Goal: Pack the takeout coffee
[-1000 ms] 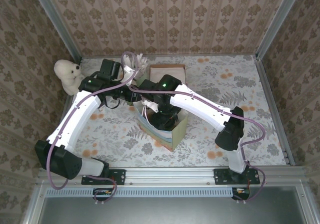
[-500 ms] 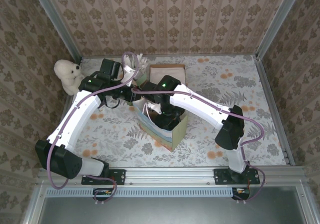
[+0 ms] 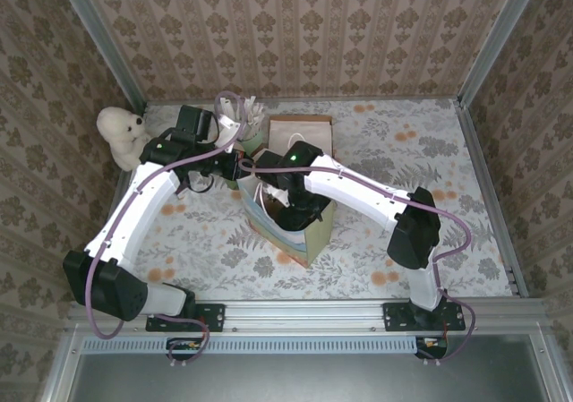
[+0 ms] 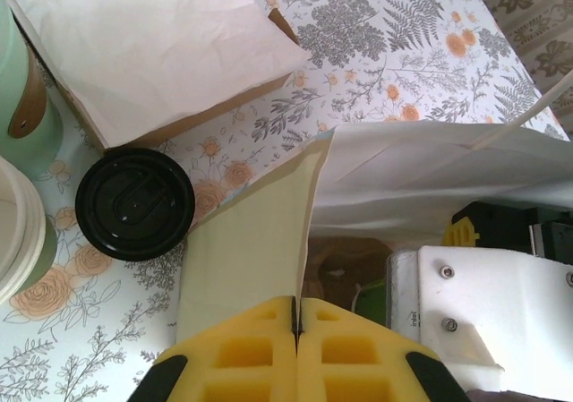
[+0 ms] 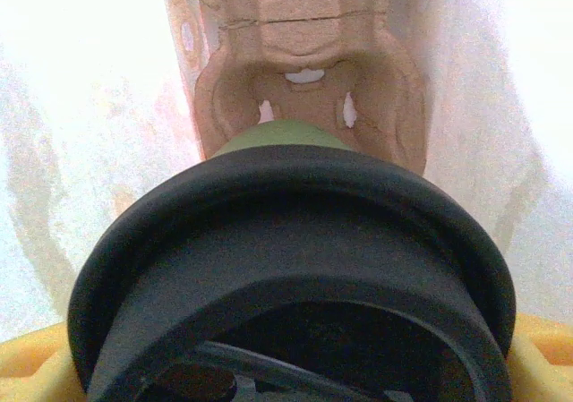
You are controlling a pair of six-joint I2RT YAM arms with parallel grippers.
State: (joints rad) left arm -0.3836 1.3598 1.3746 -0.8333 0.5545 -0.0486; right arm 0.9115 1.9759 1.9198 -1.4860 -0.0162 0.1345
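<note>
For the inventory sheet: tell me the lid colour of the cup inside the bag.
Black lid, clearest in right wrist view.

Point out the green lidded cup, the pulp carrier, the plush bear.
Dark green paper cup with black round plastic lid (image 5: 295, 201): right wrist view, lid rim.
Brown moulded pulp carrier (image 5: 306, 35): right wrist view, far wall.
White plush bear (image 3: 120, 124): top external view, head.

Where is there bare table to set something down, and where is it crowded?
Free: the cloth right of the paper bag to the rail, and the near strip before the bag. Crowded: the back left, where teddy bear, cream cups, lidded cup and papered box cluster by the left gripper; the right gripper and takeout coffee occupy the bag.
</note>
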